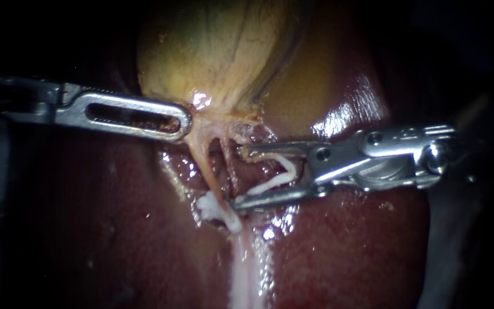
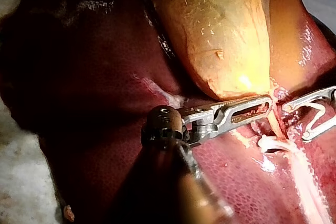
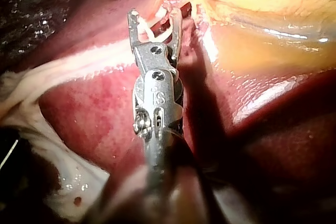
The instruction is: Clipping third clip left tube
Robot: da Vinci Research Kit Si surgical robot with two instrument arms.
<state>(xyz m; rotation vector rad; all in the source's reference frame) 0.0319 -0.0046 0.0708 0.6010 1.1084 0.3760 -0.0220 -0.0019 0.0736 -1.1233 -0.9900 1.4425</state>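
Two instruments: slim shiny steel.
Left instrument (image 1: 185, 121): slotted claw closed on the neck of the glossy yellow gallbladder (image 1: 212, 51).
Right instrument (image 1: 238, 177): claw wide, holding a bent white clip (image 1: 273, 182).
Left tube (image 1: 206, 166): thin pale cord below the gallbladder, near that claw.

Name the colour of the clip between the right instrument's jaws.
The clip is white, seen best in the endoscope view.
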